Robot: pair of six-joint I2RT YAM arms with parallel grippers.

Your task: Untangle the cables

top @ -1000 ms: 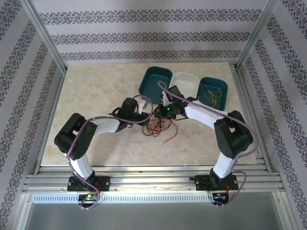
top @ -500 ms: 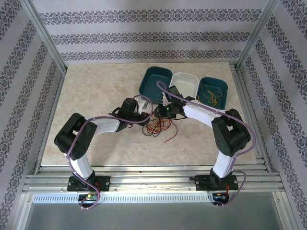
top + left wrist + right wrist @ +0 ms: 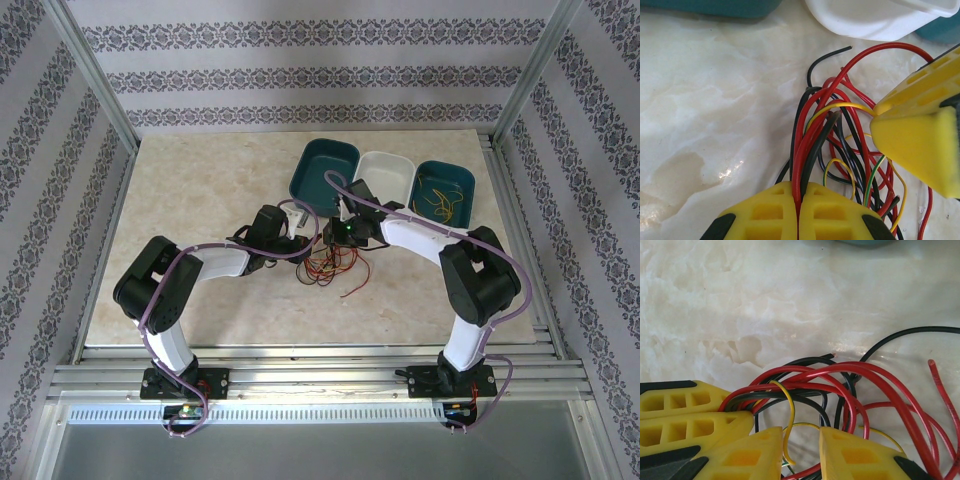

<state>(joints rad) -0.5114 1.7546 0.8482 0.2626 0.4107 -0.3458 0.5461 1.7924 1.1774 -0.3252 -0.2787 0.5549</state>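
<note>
Top external view: over the last second the right arm (image 3: 420, 236) swings its elbow slightly left, which brings the right end effector (image 3: 338, 233) a touch closer to the left end effector (image 3: 297, 235). The left arm (image 3: 215, 263) stays put. The cables (image 3: 330, 265) lie bunched on the worktop (image 3: 200, 190) just below both end effectors, in front of the left teal tray (image 3: 390, 175), and the bundle barely shifts.

In the left wrist view, the left end effector is clamped tight on a red strand (image 3: 799, 175) and black strands (image 3: 815, 147). In the right wrist view, the right one stands narrowly apart with a yellow strand (image 3: 791, 412) running through the gap, not visibly pinched.

My reading is that the knot is anchored and the yellow wire is lined up for a grip. No strand looks freed yet.
</note>
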